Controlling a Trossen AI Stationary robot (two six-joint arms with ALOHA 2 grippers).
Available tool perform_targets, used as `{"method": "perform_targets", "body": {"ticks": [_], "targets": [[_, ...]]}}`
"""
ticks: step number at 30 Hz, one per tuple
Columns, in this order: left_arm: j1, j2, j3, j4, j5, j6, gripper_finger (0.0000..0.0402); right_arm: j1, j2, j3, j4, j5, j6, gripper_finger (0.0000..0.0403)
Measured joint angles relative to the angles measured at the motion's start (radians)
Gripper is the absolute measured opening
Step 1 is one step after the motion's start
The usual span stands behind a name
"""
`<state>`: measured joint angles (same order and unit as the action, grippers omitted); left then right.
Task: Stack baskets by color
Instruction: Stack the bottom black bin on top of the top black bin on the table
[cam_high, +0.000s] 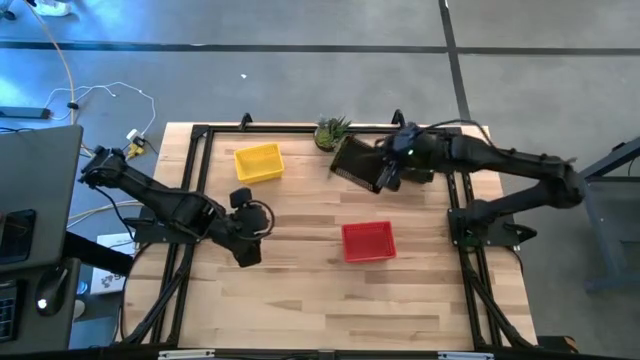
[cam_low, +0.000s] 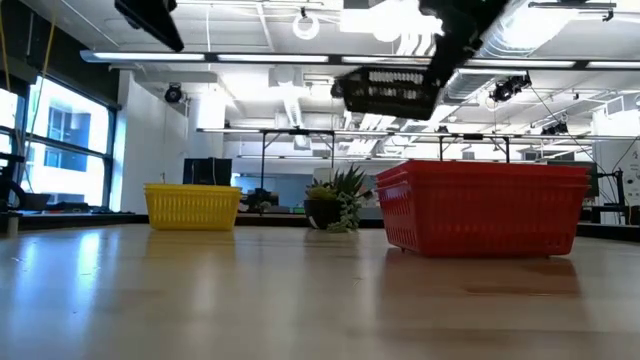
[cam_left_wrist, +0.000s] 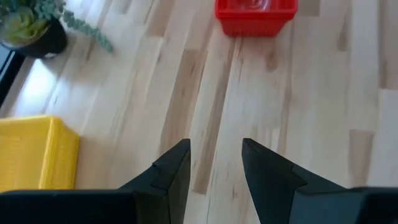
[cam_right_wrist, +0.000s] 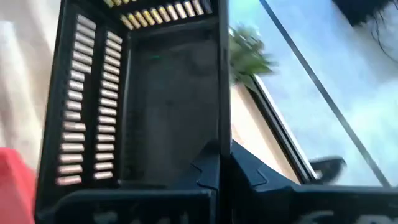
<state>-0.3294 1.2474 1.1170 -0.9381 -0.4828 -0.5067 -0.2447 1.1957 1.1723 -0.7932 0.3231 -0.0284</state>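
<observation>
The right gripper (cam_high: 385, 172) held the black basket (cam_high: 355, 163) in the air near the plant (cam_high: 331, 130), fingers pinching its wall, probably to carry it. The left gripper (cam_high: 247, 252) waited with fingers apart between the yellow basket (cam_high: 258, 163) and the red basket (cam_high: 368, 241).

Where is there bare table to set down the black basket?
Free: the whole near strip in front of the red basket, and the middle between it and the yellow basket. Crowded: the far edge, where the right gripper holds the black basket beside the potted plant.
</observation>
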Motion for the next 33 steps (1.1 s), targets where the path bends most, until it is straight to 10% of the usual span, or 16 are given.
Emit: {"method": "perform_targets", "body": {"ticks": [18,33], "targets": [[0.095,-0.065,-0.200,0.222,0.088,0.027,0.0131,-0.587,-0.068,-0.058,-0.133,-0.493,-0.362,0.0000],[0.316,-0.070,-0.267,0.446,0.337,0.372,0.0131,-0.790,0.085,-0.058,-0.226,-0.491,-0.529,0.0000]]}}
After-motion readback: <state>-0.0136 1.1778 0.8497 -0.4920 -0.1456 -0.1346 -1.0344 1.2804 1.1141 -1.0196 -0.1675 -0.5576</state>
